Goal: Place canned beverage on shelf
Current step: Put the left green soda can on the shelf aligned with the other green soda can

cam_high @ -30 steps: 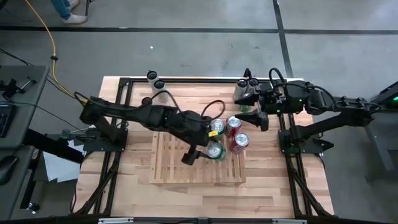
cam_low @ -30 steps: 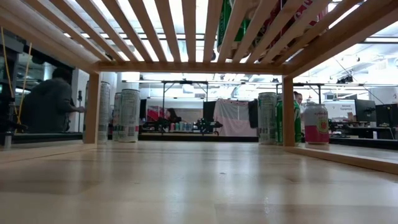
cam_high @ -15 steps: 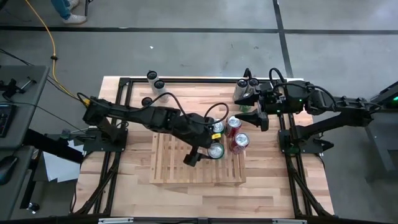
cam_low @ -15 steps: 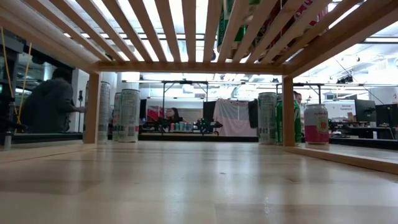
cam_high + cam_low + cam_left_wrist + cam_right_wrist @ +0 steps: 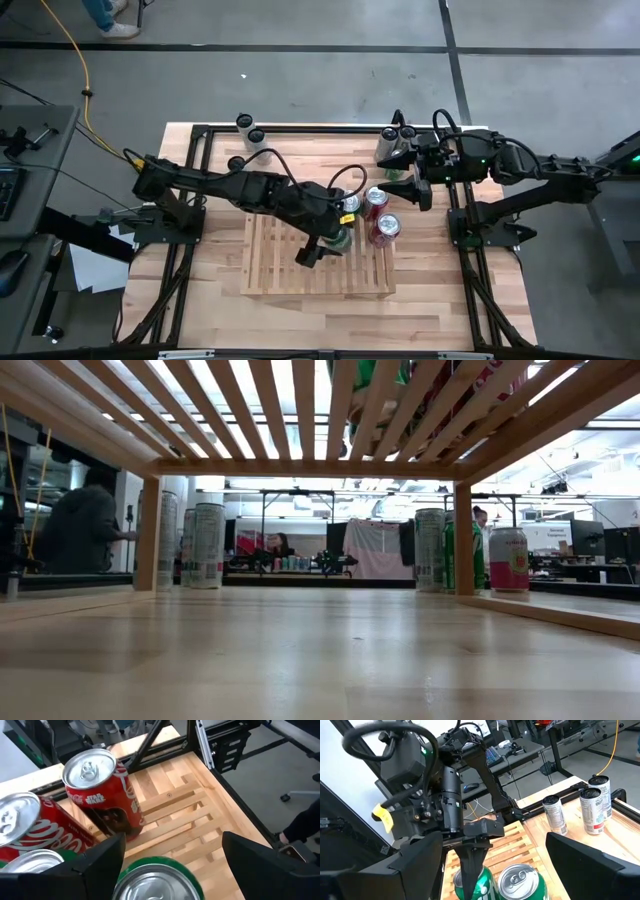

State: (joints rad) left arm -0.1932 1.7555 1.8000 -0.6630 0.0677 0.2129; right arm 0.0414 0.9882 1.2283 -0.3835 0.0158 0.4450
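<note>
Left gripper (image 5: 322,247) jaws have spread off the green can (image 5: 342,238), now standing released on the shelf (image 5: 280,270) at frame centre; right gripper (image 5: 416,189), open, waits upper right.

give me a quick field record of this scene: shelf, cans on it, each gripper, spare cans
shelf: slatted wood rack on the table
cans on shelf: green can, two red cans, one more partly hidden
left gripper: open, fingers either side of the green can
right gripper: open, waiting right of centre
spare cans: three at the far left, several at the right
</note>
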